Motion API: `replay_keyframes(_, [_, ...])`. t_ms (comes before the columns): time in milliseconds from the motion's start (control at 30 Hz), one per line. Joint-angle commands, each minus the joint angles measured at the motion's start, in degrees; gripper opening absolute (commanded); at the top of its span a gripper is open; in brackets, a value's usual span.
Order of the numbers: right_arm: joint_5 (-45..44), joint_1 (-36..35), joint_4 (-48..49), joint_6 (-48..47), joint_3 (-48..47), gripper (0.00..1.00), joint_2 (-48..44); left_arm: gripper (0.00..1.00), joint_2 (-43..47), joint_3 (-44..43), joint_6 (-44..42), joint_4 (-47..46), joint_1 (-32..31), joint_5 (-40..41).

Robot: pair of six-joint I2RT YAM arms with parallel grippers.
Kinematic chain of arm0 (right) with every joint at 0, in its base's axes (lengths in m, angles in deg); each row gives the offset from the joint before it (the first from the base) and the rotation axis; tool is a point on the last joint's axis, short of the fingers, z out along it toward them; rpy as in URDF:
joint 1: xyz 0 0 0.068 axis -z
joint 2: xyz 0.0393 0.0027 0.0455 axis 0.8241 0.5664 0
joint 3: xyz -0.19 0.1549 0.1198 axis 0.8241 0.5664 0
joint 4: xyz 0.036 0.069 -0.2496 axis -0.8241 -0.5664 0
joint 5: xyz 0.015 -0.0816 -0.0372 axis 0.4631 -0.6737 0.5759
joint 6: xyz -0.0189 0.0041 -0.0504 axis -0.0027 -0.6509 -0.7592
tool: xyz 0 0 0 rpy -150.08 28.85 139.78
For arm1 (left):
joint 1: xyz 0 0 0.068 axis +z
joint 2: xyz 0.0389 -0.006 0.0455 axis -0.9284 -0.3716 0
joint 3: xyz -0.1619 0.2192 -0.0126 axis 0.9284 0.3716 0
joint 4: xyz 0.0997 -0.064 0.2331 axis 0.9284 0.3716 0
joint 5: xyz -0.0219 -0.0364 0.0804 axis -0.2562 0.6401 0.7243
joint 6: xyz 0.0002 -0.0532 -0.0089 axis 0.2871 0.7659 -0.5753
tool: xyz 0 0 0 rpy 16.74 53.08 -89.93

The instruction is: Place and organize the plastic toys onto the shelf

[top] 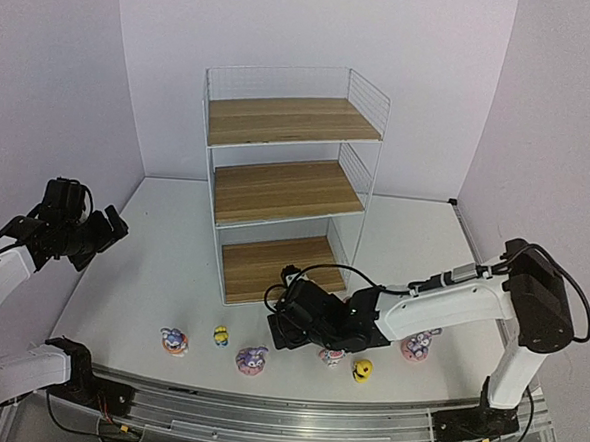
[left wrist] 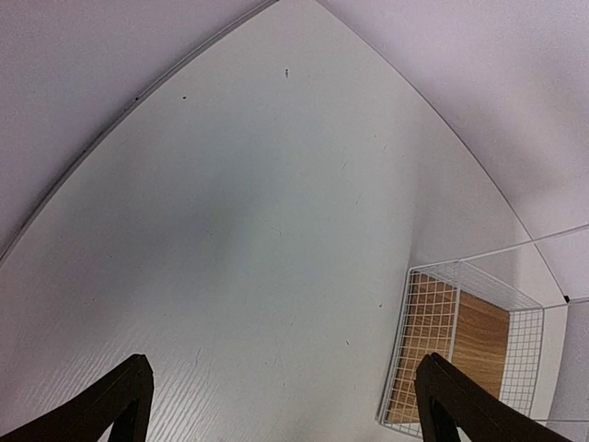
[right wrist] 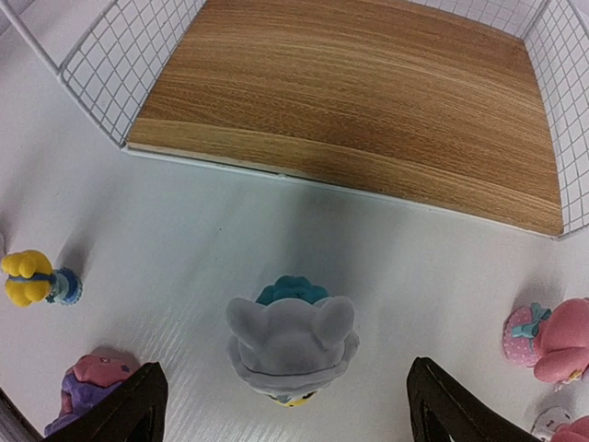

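Between the wide-open black fingers (right wrist: 138,405) of the right pincer (right wrist: 283,368) a small grey-capped plastic figurine (right wrist: 291,341) stands free on the white table (right wrist: 386,267), a purple toy (right wrist: 92,379), a yellow toy (right wrist: 32,278) and a pink toy (right wrist: 552,336) flanking it, while the white wire shelf (right wrist: 129,74) just beyond shows bare wood-grain boards (top: 287,190), so seemingly every toy remains to place.

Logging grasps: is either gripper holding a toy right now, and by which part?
Nothing is held. The right gripper straddles a grey-topped toy without touching it; the left gripper hangs open.
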Motion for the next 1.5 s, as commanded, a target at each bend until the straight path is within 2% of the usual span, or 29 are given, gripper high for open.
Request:
replay_keyframes(0, [-3.3,0.0,2.1,1.0,-2.2,0.86,2.4,1.0,-0.1,0.3,-1.1,-1.7,0.3,0.6])
replay_keyframes(133, [-3.2,0.0,2.2,0.8,-3.6,0.85,4.9,1.0,-0.5,0.2,-1.1,-1.8,0.3,0.8])
replay_keyframes(300, [-2.9,-0.1,2.6,0.6,-5.1,0.75,6.9,1.0,-0.5,0.3,-1.1,-1.7,0.3,1.1])
replay_keyframes(533, [-5.1,0.0,2.6,2.2,-4.5,0.65,7.8,1.0,-0.4,0.3,-1.2,-1.7,0.3,0.9])
replay_keyframes(733, [-5.6,0.0,2.6,2.9,-3.8,0.44,7.2,1.0,-0.4,0.3,-1.2,-1.7,0.3,1.0])
replay_keyframes(800, [-5.7,0.0,2.6,2.8,-3.5,0.34,6.6,1.0,-0.4,0.4,-1.1,-1.7,0.3,1.1])
replay_keyframes(900, [-5.9,0.0,3.0,3.0,-2.7,0.26,5.1,1.0,-0.3,0.5,-1.1,-1.6,0.3,1.1])
replay_keyframes(1067, [-9.3,0.7,5.4,1.1,-0.8,0.24,2.2,1.0,0.0,0.5,-0.9,-1.5,0.3,1.4])
replay_keyframes(1267, [-3.7,6.7,11.7,-0.9,1.5,0.22,0.7,1.0,0.0,0.5,-1.0,-1.3,0.3,0.9])
replay_keyframes(1467, [-2.6,11.0,13.8,-5.0,0.3,0.21,1.1,1.0,0.1,1.1,-1.5,-2.1,0.3,-0.5])
